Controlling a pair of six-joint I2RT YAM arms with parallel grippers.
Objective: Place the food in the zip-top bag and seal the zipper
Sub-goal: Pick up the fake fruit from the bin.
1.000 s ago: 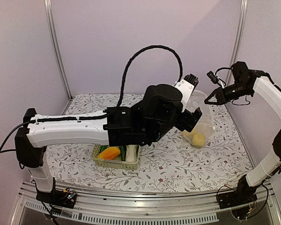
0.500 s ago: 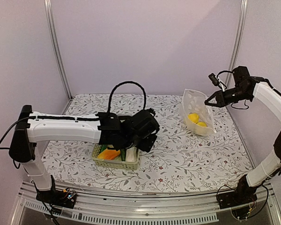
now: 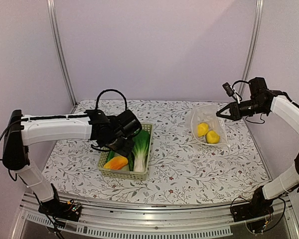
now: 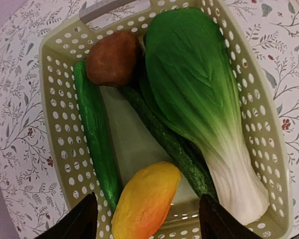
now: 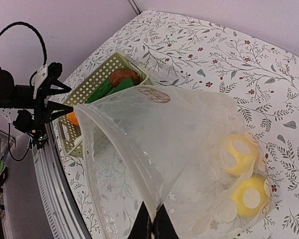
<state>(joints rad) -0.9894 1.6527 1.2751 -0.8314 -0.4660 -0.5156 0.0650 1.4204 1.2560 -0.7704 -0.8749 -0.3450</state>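
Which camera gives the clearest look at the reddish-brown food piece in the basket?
Left wrist: the reddish-brown piece sits in a corner of the basket, close and unobstructed. Right wrist shows it small and distant, beyond the bag. Top external does not show it; the left arm covers that corner.

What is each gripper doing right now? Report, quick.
Left gripper: open, empty, jaws spread above the basket.
Right gripper: shut on the edge of the zip-top bag.
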